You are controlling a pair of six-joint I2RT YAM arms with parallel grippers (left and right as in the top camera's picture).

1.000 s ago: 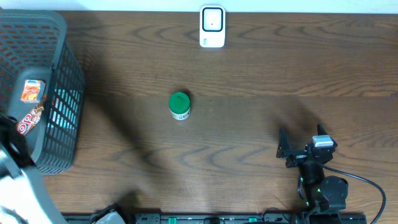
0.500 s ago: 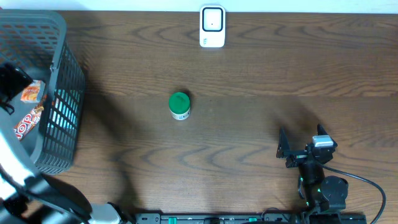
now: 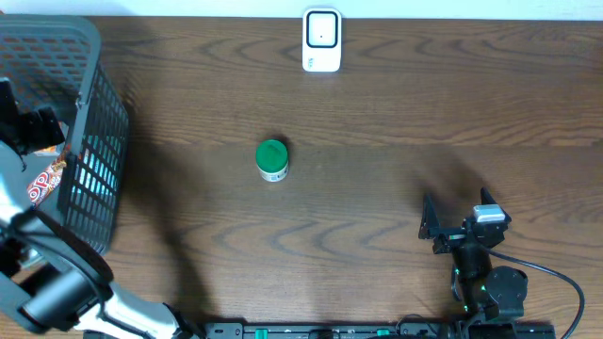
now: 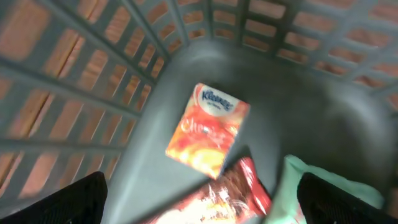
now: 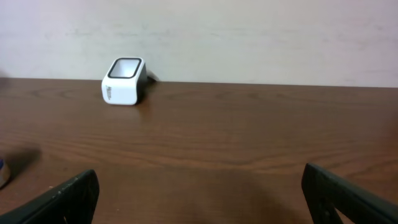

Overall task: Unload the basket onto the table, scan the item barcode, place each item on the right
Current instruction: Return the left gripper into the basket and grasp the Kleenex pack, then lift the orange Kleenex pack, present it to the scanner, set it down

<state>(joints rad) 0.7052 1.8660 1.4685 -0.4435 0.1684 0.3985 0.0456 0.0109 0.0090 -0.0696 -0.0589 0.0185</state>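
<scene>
Left gripper (image 4: pixel 205 200) over lattice-walled grey basket (image 4: pixel 326 118)

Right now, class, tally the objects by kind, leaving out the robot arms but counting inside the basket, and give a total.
Baskets: 1 (grey basket)
Scanners: 1 (white scanner)
Jars: 1 (green-lidded jar)
Packs in the basket: 3 (orange tissue pack, red pack, pale green pack)
Total: 6

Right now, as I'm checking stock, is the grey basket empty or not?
Not empty: the basket holds an orange Kleenex pack, a red wrapper and something pale green.
</scene>
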